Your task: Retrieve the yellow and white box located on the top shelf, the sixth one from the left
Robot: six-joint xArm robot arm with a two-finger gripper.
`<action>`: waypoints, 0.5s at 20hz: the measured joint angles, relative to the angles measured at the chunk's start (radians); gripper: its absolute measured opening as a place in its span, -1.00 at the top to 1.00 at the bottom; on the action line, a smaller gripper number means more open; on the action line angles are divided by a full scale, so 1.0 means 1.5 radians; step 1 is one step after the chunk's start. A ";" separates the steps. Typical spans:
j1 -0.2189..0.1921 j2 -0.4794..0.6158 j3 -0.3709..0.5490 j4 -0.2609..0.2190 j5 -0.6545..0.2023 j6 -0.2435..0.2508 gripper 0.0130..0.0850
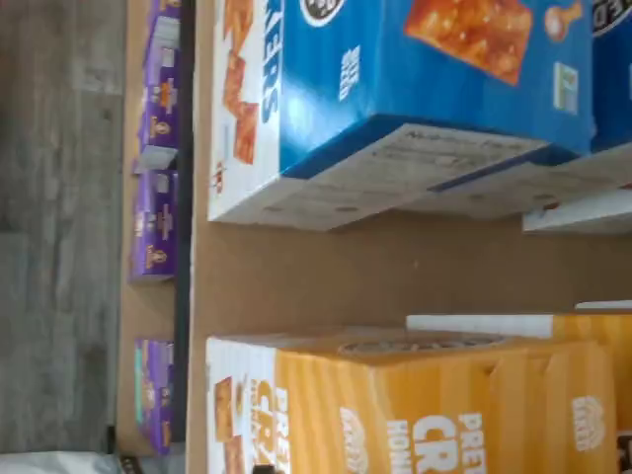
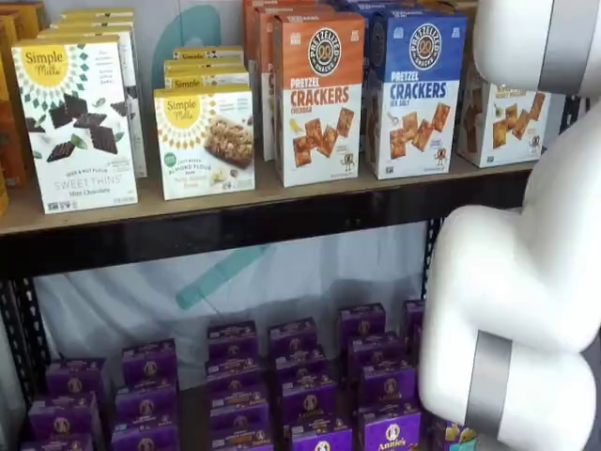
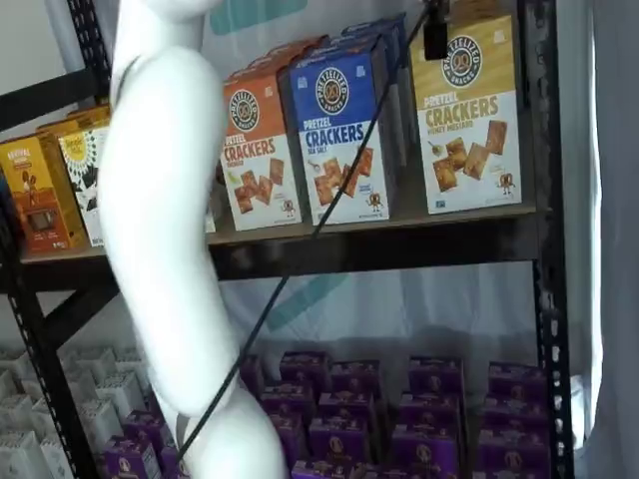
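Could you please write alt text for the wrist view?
A yellow and white box of pretzel crackers and a blue pretzel crackers box stand apart on the top shelf, brown board showing between them. Purple boxes sit below.

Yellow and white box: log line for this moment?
yellow and white box | upright on top shelf | untouched | gripper tip visible | blue box adjacent

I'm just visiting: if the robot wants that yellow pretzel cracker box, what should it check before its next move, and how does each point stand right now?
1. Yellow and white box upright on the top shelf: ok.
2. Front face unobstructed: ok.
3. Clear gap to the blue box: ok.
4. Gripper above the box: ok.
5. Fingers open: cannot tell; only a dark tip shows.
6. Box gripped: not ok.
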 joint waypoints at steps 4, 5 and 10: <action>0.005 0.014 -0.015 -0.007 0.010 0.005 -1.00; 0.005 0.017 -0.018 -0.006 0.012 0.006 -1.00; 0.014 0.023 -0.025 -0.019 0.011 0.009 -1.00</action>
